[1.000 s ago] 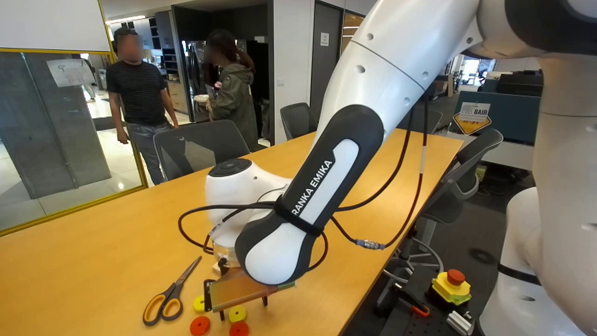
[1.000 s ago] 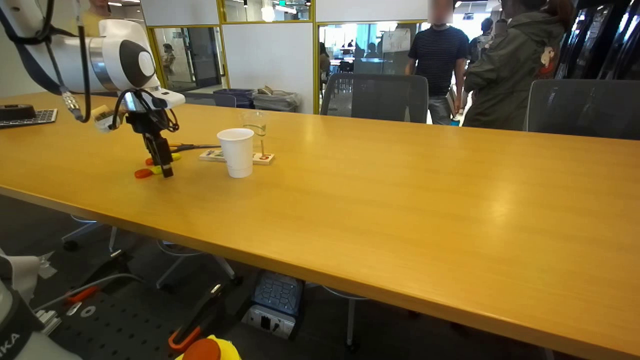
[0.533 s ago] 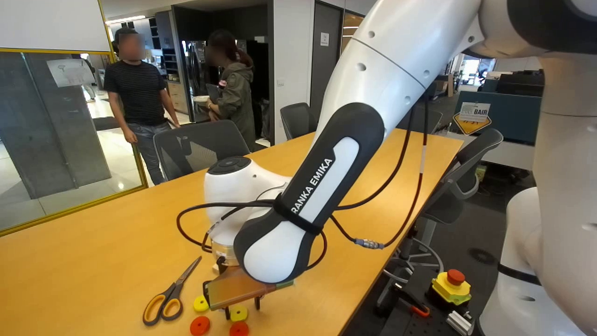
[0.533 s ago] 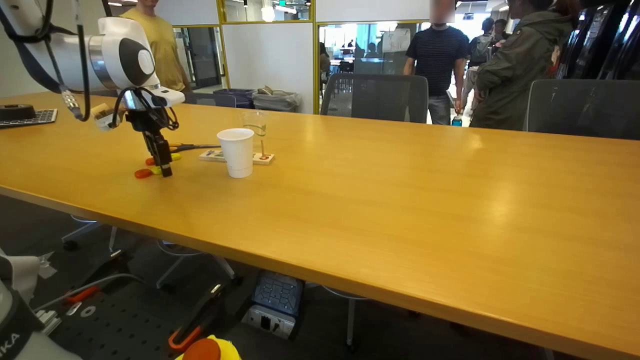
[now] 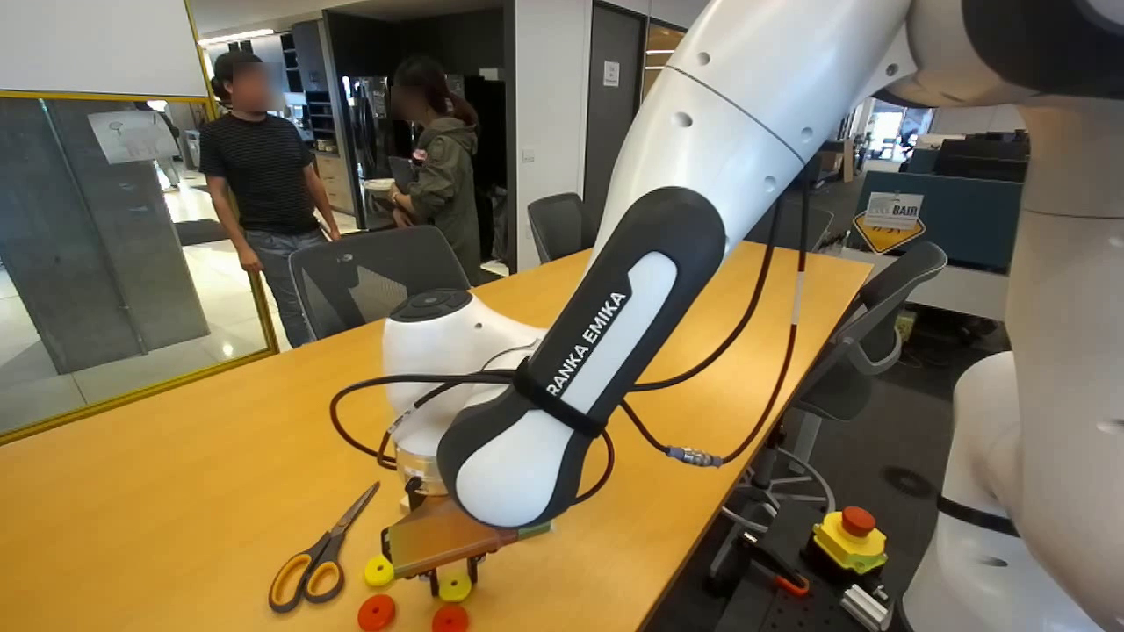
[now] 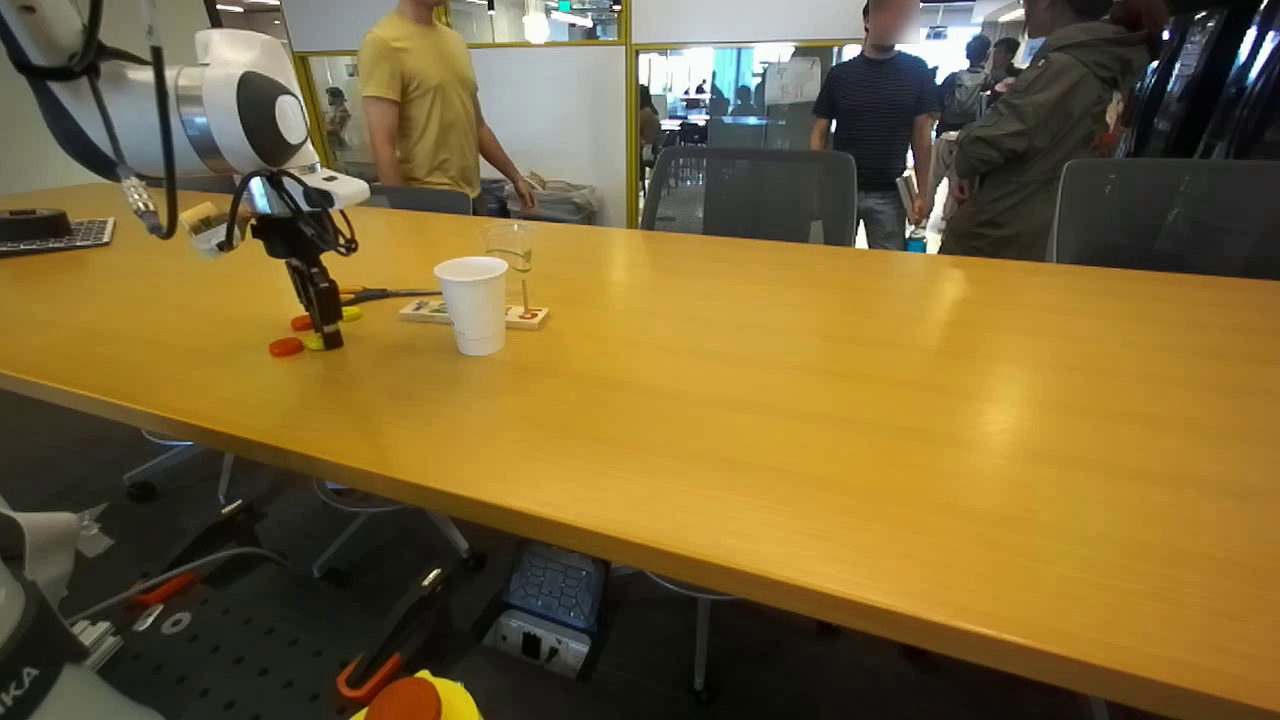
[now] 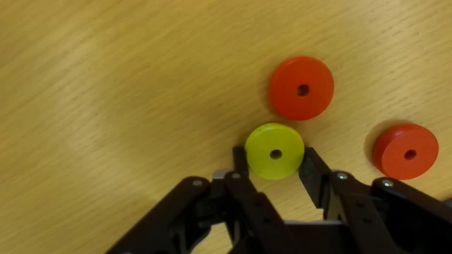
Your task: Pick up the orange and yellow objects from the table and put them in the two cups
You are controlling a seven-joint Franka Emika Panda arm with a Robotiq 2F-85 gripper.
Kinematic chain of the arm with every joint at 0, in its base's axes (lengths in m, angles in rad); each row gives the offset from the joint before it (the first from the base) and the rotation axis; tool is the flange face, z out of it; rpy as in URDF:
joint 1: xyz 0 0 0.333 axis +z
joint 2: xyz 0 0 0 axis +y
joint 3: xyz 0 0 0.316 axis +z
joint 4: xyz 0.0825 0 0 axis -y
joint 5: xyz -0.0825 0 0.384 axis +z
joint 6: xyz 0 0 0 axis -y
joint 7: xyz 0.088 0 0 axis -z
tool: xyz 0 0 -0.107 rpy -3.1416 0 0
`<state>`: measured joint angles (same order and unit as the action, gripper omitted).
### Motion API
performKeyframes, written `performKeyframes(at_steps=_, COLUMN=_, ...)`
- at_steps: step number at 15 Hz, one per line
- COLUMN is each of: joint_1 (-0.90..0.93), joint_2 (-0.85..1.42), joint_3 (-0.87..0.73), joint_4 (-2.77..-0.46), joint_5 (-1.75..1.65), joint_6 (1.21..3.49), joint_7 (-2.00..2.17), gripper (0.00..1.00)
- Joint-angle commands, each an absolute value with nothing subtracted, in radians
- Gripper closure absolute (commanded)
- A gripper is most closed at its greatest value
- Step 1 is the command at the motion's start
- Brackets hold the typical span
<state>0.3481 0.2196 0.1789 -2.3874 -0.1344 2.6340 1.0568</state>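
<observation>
Golden-brown wood makes up the long shiny table (image 6: pixel 860 400). Low over it, the black two-fingered gripper (image 7: pixel 274 151) points down. In an exterior view, an upright white throwaway cup (image 6: pixel 475 310) stands not far off, with a smaller see-through cup (image 6: pixel 508 242) behind. Both look light, so a bump could tip them.

Next in size, one flat round red-orange disc (image 7: pixel 300 77) lies right by the gripper's tips, and another red-orange disc (image 7: pixel 399 153) is a bit farther off.

Smaller yet is the flat round yellow disc (image 7: pixel 273 143), down at the table. The gripper squeezes it, one tip on each side; I can't tell if it is off the wood. A loose yellow disc (image 5: pixel 378 579) lies close by. I guess they are hard plastic: light, stiff and not easy to break. Their smooth sides may slip. The best hold is straight across the middle, so this pinch looks good. Lift straight up, or the red-orange one next door may get pushed.
</observation>
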Motion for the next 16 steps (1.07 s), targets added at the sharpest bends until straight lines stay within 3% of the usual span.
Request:
performKeyframes(at_steps=1, joint_1=0.339, joint_2=0.197, joint_3=0.163, joint_4=-2.351, joint_5=-0.135, joint_6=2.604, joint_7=1.032, gripper=0.75)
performKeyframes(at_steps=16, joint_1=0.237, joint_2=0.258, joint_3=0.081, joint_4=-1.920, joint_5=-0.144, joint_6=2.410, joint_7=0.842, gripper=0.75)
